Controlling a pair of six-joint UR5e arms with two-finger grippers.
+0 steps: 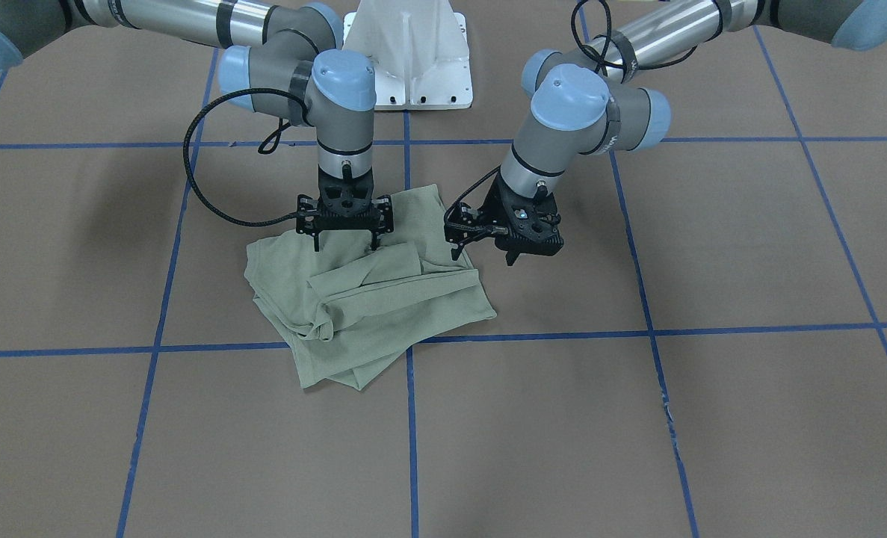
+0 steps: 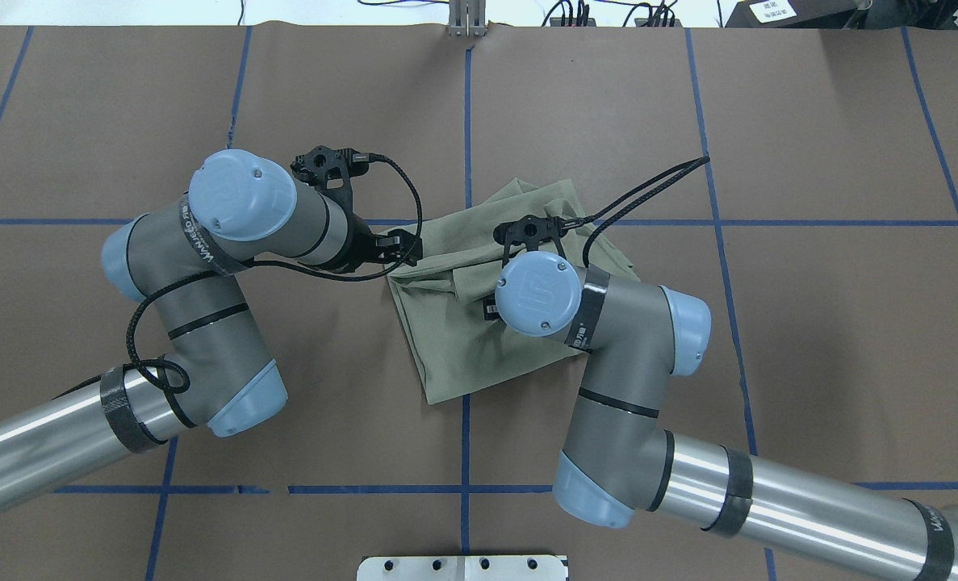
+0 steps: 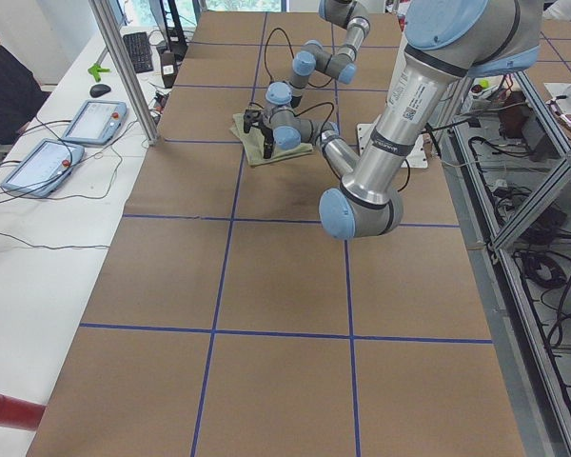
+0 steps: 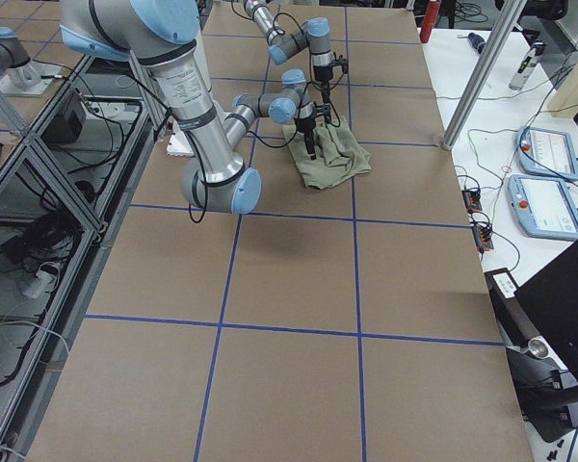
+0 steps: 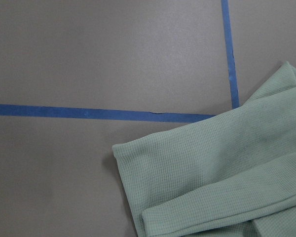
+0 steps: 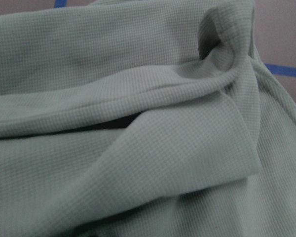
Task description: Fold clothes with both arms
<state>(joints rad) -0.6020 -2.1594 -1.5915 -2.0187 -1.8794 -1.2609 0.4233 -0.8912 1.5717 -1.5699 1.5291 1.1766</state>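
Observation:
The pale sage-green shirt (image 1: 368, 299) lies in a loosely folded bundle on the brown table, with one sleeve across its top. It also shows in the overhead view (image 2: 454, 339). My right gripper (image 1: 344, 245) points straight down over the shirt's near-robot part, jaws wide open and holding nothing. My left gripper (image 1: 482, 258) is tilted beside the shirt's edge on the robot's left, open and empty. The left wrist view shows the shirt's corner (image 5: 222, 168) on the table. The right wrist view is filled by shirt folds (image 6: 138, 148). No neck tag or logo shows.
The white pedestal base (image 1: 408, 60) stands behind the shirt. Blue tape lines (image 1: 413, 418) grid the brown table cover. In the side views an operators' bench holds teach pendants (image 3: 93, 122) and cables, with a metal post (image 3: 124, 67) at the table's edge.

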